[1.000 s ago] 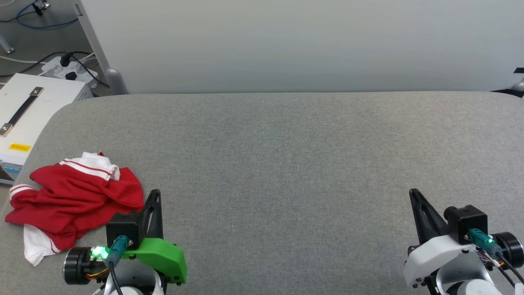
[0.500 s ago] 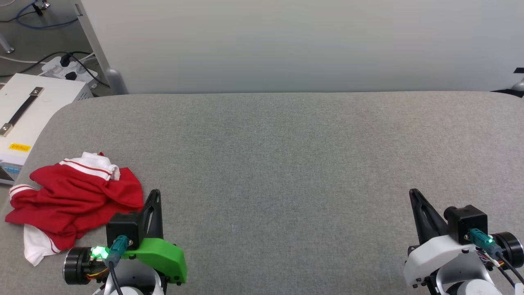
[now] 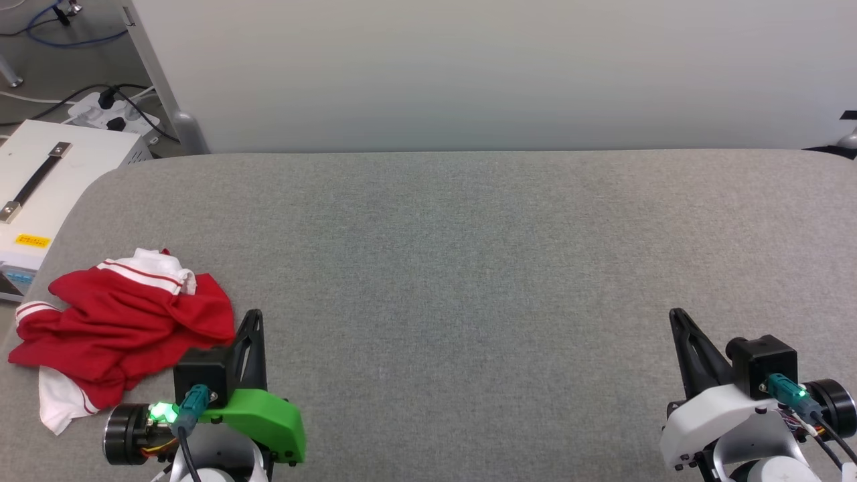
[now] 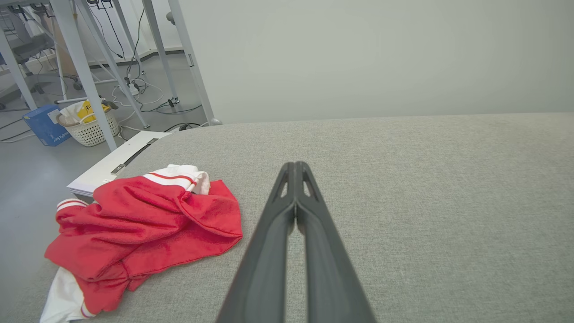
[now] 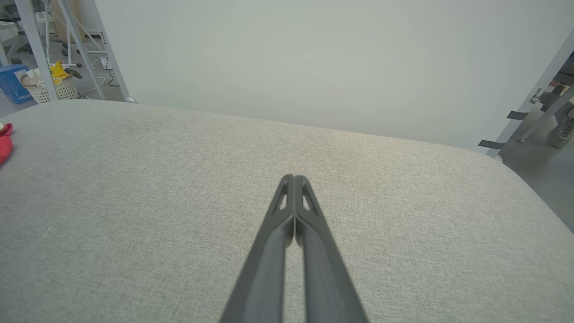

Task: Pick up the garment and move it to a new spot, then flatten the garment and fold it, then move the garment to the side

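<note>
Garment: red soft-knit garment with white sleeves and red-white striped trim, dumped in a crumpled heap at about 8 o'clock on the table, close to the rounded corner.
Feel: looks light and floppy with zero stiffness. Not fragile or really slippery, but whatever you don't lift will drape and drag.
Where to grab: I'd pinch the raised red fold on the heap's 3 o'clock edge, or the white striped bit at its 12 o'clock. That bit may be a sleeve or the collar, it's too bunched to say.
Left gripper: long dark two-finger left gripper, fingers pressed together with nothing in them, just beside the heap at its 4 o'clock.
Right gripper: matching dark right gripper, also closed and empty, over at the table's 4 o'clock, well apart from the garment.
Table: wide grey fabric-covered table, plenty of room toward 3 o'clock for a new spot.
Off-table: white metal box with a black strap handle, past the 10 o'clock corner.
</note>
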Controlling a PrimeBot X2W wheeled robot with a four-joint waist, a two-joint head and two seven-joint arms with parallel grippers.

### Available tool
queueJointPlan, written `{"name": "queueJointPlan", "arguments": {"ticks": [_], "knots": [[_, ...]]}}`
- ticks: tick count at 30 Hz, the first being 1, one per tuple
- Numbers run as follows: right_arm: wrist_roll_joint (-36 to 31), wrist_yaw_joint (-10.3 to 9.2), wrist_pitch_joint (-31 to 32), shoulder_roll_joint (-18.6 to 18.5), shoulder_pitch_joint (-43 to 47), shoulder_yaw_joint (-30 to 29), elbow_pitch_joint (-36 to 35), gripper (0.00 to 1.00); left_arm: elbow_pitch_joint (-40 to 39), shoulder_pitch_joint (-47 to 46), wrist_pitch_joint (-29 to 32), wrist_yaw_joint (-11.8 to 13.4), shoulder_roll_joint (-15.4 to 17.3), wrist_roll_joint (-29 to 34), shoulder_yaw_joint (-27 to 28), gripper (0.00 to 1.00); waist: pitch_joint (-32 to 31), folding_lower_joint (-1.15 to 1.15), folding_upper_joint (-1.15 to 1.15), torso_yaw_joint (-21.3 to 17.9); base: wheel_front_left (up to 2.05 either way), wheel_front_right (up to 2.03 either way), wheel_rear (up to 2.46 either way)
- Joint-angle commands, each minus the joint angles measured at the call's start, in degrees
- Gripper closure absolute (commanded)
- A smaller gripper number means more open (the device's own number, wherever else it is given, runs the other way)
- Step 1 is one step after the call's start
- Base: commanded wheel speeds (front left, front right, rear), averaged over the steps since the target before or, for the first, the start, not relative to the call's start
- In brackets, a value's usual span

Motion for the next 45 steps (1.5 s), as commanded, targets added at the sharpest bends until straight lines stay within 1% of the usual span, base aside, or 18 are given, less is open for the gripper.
{"name": "queueJointPlan", "arguments": {"ticks": [1, 11, 12, 45], "knots": [[-0.6, -0.04, 0.2, 0.0, -1.0, 0.0, -0.3, 1.0, -0.1, -1.0, 0.0, 0.3, -0.3, 0.5, 0.0, 1.0, 0.0, 0.0, 0.0, 0.0, 0.0, 0.0, 0.0], [-0.6, -0.04, 0.2, 0.0, -1.0, 0.0, -0.3, 1.0, -0.1, -1.0, 0.0, 0.3, -0.3, 0.5, 0.0, 1.0, 0.0, 0.0, 0.0, 0.0, 0.0, 0.0, 0.0], [0.0, 0.0, 0.0, 0.0, 0.0, 0.0, 0.0, 0.0, 0.0, 0.0, 0.0, 0.0, 0.0, 0.0, 0.0, 0.0, 0.0, 0.0, 0.0, 0.0, 0.0, 0.0, 0.0], [2.7, -0.01, -3.5, 0.0, 0.1, -0.9, -1.9, 0.0, -0.7, -0.2, -3.5, 1.9, -0.1, -1.8, -0.4, 0.0, 0.3, 0.0, 0.0, 0.2, 0.0, 0.0, 0.0]]}}
